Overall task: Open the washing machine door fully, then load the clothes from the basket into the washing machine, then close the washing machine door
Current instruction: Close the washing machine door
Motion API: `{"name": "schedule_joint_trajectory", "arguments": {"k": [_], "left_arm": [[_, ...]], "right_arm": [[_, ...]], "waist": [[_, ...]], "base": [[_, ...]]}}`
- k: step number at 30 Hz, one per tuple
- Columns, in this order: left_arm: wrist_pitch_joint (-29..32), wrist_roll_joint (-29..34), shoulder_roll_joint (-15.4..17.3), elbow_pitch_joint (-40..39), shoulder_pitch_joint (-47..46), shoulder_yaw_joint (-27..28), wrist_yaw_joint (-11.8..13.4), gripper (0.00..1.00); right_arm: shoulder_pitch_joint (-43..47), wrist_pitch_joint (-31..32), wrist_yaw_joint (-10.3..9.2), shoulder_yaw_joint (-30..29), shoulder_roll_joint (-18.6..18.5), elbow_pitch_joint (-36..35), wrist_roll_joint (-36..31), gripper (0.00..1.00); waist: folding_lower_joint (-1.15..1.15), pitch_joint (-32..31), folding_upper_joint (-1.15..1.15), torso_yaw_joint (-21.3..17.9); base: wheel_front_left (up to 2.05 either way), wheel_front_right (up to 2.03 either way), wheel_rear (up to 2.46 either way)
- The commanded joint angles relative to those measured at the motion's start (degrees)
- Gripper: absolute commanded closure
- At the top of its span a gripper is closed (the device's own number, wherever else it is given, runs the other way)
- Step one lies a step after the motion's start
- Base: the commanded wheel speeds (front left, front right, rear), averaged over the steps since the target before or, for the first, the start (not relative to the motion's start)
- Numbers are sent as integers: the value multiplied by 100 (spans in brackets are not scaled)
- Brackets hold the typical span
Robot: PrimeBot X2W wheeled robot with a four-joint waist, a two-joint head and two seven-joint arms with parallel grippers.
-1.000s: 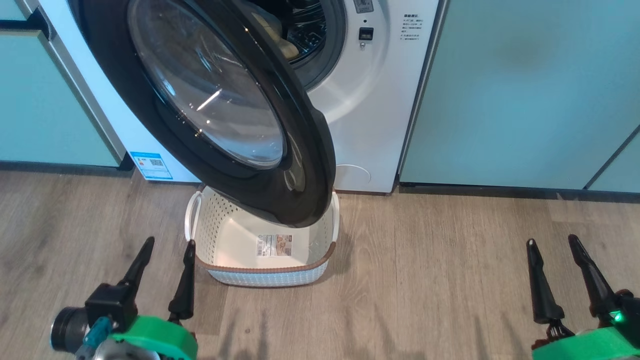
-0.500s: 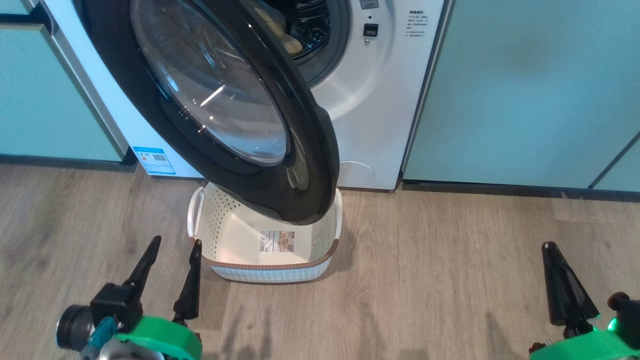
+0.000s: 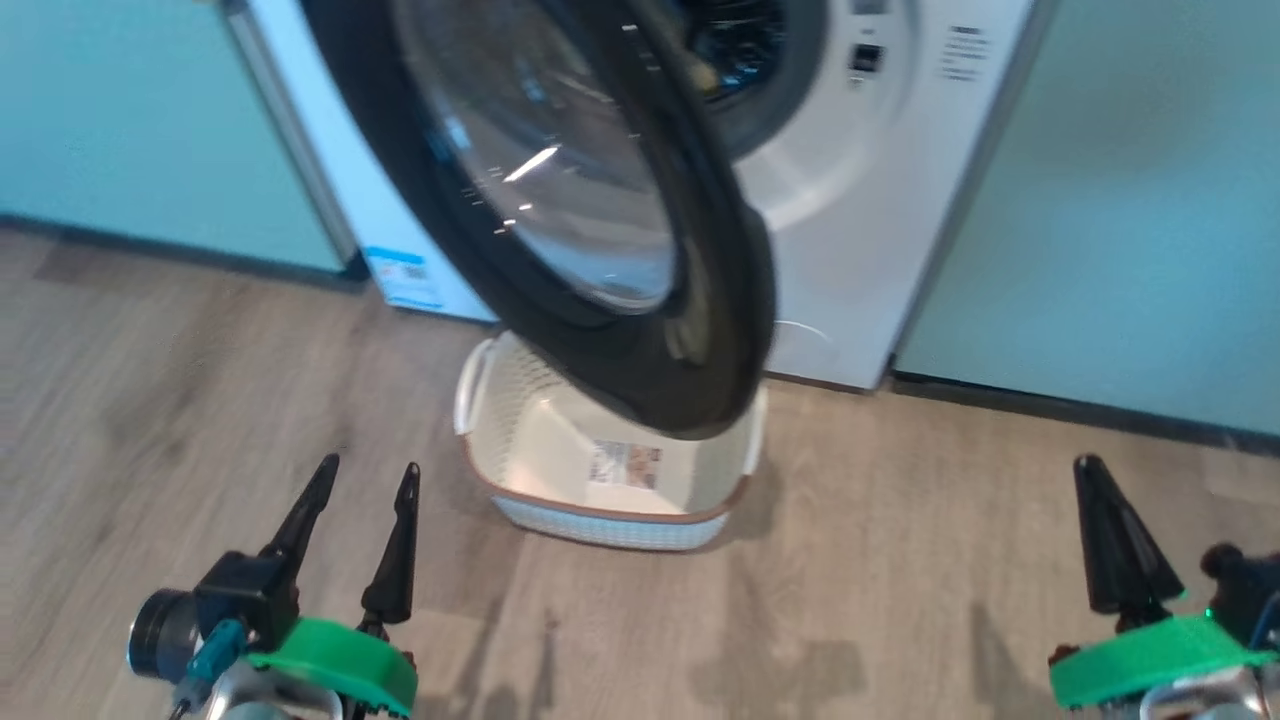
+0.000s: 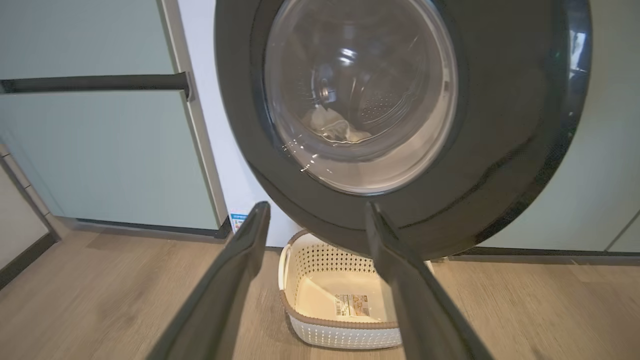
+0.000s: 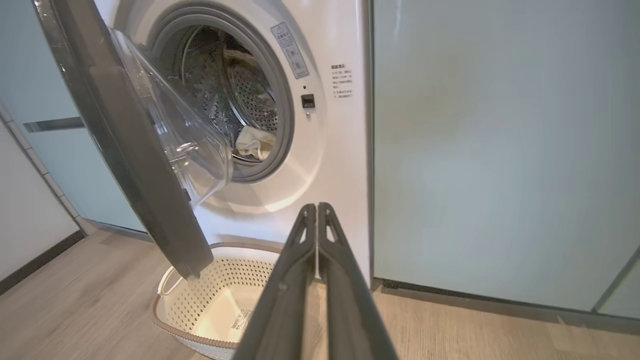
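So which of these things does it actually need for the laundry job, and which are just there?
Part of the job:
- the washing machine door, standing open
- the washing machine
- the basket, empty
- the clothes, inside the drum

Just there:
- the pale green cabinets
- the wooden floor

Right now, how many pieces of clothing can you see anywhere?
1 pale bundle of clothes lies low in the washing machine drum, past the open washing machine door. The basket holds none. That bundle may be several garments, and more may be hidden deeper.
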Motion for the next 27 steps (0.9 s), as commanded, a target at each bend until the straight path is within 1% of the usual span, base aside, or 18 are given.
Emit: {"name": "schedule_joint_trajectory", "arguments": {"k": [1,8,16,22,27], "left_arm": [[-36,54,27,-137,-302,202,-12,0],[-36,65,-89,-64,-357,202,-83,0],[-36,123,-219,12,-383,258,-171,0],[-36,219,-265,21,-340,325,-181,0],[-36,260,-307,9,-289,389,-220,0]], "right_arm": [[-333,-36,-16,107,-82,-109,-53,100],[-897,-27,-16,9,-150,253,-215,100],[-1663,-40,-16,-214,-352,474,-271,100],[-2171,-46,-16,-203,-424,146,-266,100],[-2617,80,-16,26,-411,-536,-183,100]], "waist": [[0,-4,0,317],[0,44,0,962],[0,9,0,1473],[0,-42,0,1592],[0,-86,0,1613]], "base": [[0,0,0],[0,0,0],[0,0,0],[0,0,0],[0,0,0]]}}
